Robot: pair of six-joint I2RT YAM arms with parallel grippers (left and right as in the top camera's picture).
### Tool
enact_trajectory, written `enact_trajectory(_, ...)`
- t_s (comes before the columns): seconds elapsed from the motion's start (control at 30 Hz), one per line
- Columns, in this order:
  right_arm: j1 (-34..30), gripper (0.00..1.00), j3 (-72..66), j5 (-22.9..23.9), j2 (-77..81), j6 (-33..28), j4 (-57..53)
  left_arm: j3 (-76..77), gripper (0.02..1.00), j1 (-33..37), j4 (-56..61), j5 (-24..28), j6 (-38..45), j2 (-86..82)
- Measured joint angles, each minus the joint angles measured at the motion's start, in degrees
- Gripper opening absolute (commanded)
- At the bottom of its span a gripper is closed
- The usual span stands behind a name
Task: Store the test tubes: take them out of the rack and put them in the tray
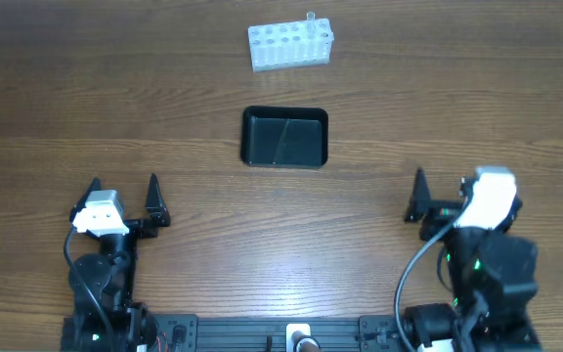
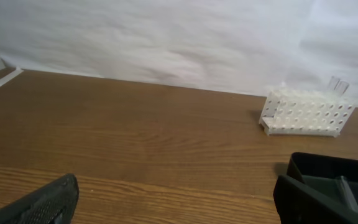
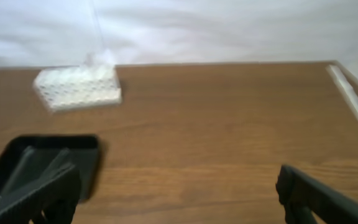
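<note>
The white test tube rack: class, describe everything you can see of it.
The rack is a white, plastic-looking block with rows of round holes on top and side. It stands upright on the wooden table, beyond the black tray and apart from it. One clear tube stands in a hole near its right end.

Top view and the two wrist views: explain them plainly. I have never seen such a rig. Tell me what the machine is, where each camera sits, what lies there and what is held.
This is a robot with two arms. The top view looks down: the left arm and the right arm stand at its bottom edge. Each wrist view comes from a camera on one arm, its jaws at the bottom. Both pairs of jaws are open and hold nothing. On the table stands a white rack with one clear test tube upright in it; nearer the arms lies a black tray, where another tube seems to lie.
</note>
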Motion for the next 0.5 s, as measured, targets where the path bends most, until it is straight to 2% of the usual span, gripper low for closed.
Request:
enact_trajectory(0.2, 1.60, 0.991, 15.47, -4.92, 14.99, -0.07, -5.14, 0.00, 0.998, 0.00, -0.02, 0.00, 0.00, 0.00)
enact_trajectory(0.5, 8.04, 0.993, 33.62, -6.19, 32.50, 0.07, -6.08, 0.00, 0.998, 0.00, -0.04, 0.00, 0.00, 0.00)
